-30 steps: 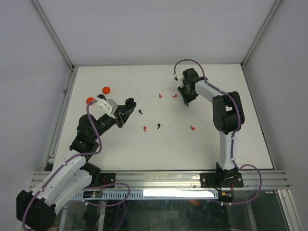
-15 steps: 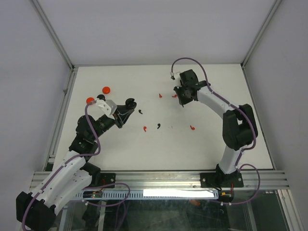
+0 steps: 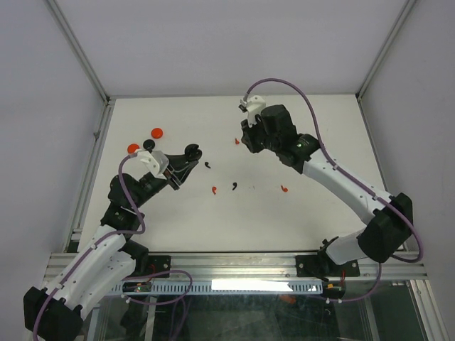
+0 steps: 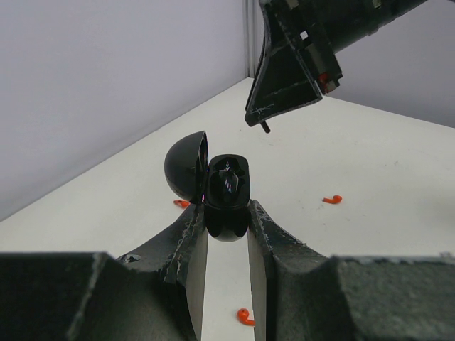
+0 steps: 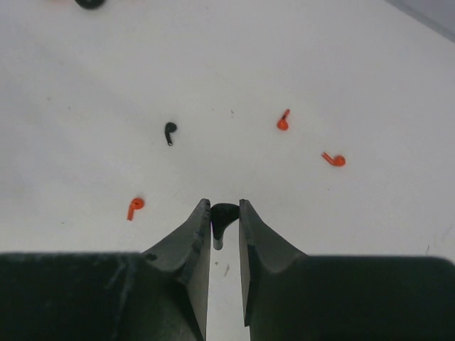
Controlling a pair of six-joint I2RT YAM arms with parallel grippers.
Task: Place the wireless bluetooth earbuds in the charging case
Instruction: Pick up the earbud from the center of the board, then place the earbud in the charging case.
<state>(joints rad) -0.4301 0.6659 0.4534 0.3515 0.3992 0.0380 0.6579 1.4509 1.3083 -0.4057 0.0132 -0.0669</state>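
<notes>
Six pieces lie loose on the table (image 3: 320,213) between the arms: four red earbuds (image 3: 213,190) and two black earbuds (image 3: 234,187). The left gripper (image 4: 226,213) clamps the open charging case (image 4: 227,181). The right gripper (image 5: 224,206) pinches a third black earbud (image 5: 222,213) nearby. Beyond lie two red discs (image 3: 157,132) and one black disc (image 3: 148,143).

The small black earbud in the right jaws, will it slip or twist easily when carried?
The small black comma-shaped earbud is probably stiff and light: it shows no bending between the right gripper's jaws. Pinched at the tips by its rounded head, it could pivot or slip. Set down, it would likely lie flat rather than roll, like the loose red earbud.
</notes>
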